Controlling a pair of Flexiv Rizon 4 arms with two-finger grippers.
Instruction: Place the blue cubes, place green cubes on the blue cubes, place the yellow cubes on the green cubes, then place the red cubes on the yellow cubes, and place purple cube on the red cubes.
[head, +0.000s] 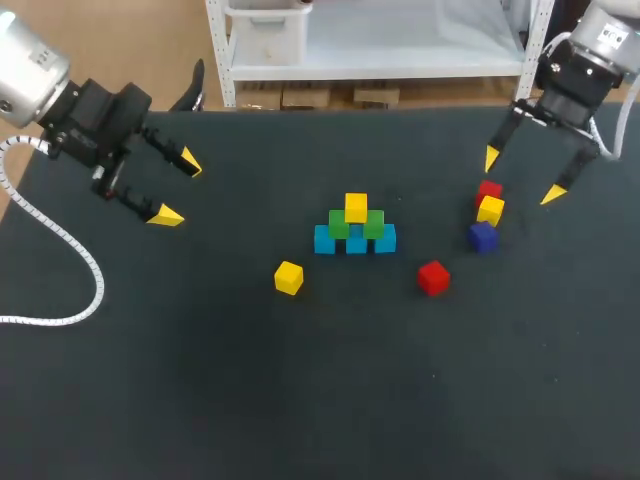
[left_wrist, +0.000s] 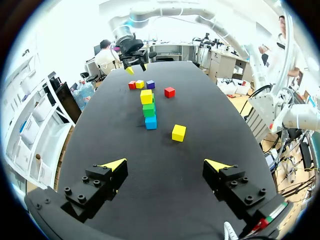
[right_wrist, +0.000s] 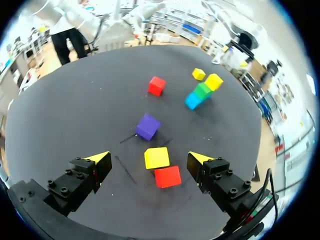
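The right tool hung with its fingers apart and empty over a tight group of three cubes. In its wrist view a yellow cube lay between the fingers. A red cube touched it on the side nearer the tool, and a purple cube sat just ahead. Closing there would likely catch the red cube's corner or shove the purple cube askew. The stack stood well ahead of the tool. Its top was a single cube, so an off-centre placing could topple it. The left tool, also spread and empty, had a loose yellow cube ahead of it, short of the stack. Both arms reaching in together might collide.
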